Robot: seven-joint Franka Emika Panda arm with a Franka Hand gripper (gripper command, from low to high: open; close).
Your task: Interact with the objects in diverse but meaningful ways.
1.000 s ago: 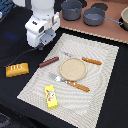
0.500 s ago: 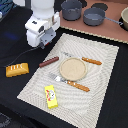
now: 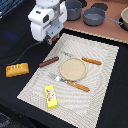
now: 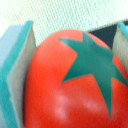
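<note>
In the wrist view a red tomato [image 4: 65, 85] with a green star-shaped top fills the space between my teal-padded fingers [image 4: 15, 65], which press on both its sides. In the exterior view my gripper [image 3: 50, 40] hangs over the far left corner of the beige mat [image 3: 105, 75], and the tomato's red shows between the fingertips there. A dark brown sausage [image 3: 49, 62] lies on the mat just below the gripper. The orange-yellow bread loaf [image 3: 15, 69] rests on the black surface at the exterior view's left. The yellow block with red marks [image 3: 51, 97] lies on the mat's near edge.
A round tan plate [image 3: 73, 69] sits mid-mat with orange-handled cutlery [image 3: 92, 61] beside it and another piece [image 3: 79, 86] in front. Grey pots [image 3: 94, 16] stand on the wooden surface at the back. A black cable trails left of the arm.
</note>
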